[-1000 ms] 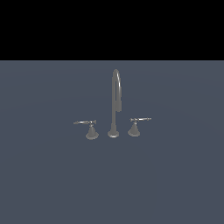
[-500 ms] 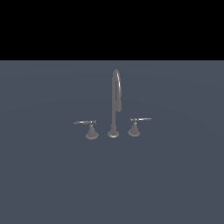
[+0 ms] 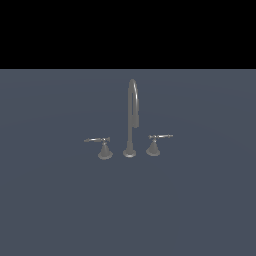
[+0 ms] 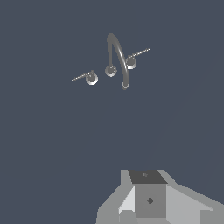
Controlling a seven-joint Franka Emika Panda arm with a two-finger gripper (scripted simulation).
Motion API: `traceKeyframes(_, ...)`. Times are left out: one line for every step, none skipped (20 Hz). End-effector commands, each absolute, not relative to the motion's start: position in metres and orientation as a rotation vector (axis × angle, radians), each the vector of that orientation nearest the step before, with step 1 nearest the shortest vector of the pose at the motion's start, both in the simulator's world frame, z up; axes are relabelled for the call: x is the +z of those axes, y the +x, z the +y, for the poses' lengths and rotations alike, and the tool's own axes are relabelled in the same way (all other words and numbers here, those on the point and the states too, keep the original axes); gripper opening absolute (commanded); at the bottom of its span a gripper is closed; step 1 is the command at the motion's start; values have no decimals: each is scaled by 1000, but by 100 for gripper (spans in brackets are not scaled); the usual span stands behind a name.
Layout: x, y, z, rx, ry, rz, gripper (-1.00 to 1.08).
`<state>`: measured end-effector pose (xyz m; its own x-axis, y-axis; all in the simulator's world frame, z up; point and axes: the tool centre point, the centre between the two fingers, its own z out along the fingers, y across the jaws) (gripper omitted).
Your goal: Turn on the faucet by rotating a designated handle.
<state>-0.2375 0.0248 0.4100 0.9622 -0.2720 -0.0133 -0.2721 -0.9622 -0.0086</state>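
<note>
Ahead of me, on a flat blue-grey surface [image 3: 60, 210], stands the faucet [image 3: 131, 120], a small dull-grey metal set of three separate pieces in a row. Its middle piece is a tall, thin gooseneck spout that rises from a round base, curves over at the top and comes partway down again to a slightly thicker tip. On either side sits a low handle, each a small cone-shaped base topped by a thin lever rod lying roughly level. The designated handle [image 3: 102, 146] is the one on the exterior view's left, near the spout base but not touching it, with its rod sticking out away from the spout toward that view's left. Its twin [image 3: 155, 143] on the other side mirrors it, its rod pointing to the exterior view's right. My wrist camera sees the same set from above and well away: the spout as a narrow arch, the two cones as small round caps, the designated handle [image 4: 89, 77] with its rod a fine pale line. My gripper [image 4: 150, 200] appears only as blocky light-grey housing and a fingertip with a dark pad at the edge of the wrist view, well apart from the faucet, so I cannot tell how wide it stands.
</note>
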Motion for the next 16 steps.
traceKeyframes(395,-232,35,18,-3089,513,-100)
traceKeyframes(389,-229,39,18,-3083,545,-100)
traceKeyframes(382,-226,42,18,-3078,578,-100)
traceKeyframes(376,-224,46,18,-3071,610,-100)
traceKeyframes(370,-221,50,18,-3065,643,-100)
traceKeyframes(364,-218,54,17,-3058,675,-100)
traceKeyframes(358,-215,57,17,-3050,707,-100)
traceKeyframes(352,-212,61,17,-3043,739,-100)
traceKeyframes(346,-208,64,17,-3035,771,-100)
traceKeyframes(340,-205,68,17,-3026,803,-100)
traceKeyframes(333,-202,71,17,-3018,835,-100)
traceKeyframes(327,-198,75,16,-3009,866,-100)
traceKeyframes(321,-195,78,16,-2999,897,-100)
traceKeyframes(315,-191,81,16,-2990,928,-100)
traceKeyframes(309,-188,84,16,-2980,959,-100)
traceKeyframes(303,-184,87,16,-2970,989,-100)
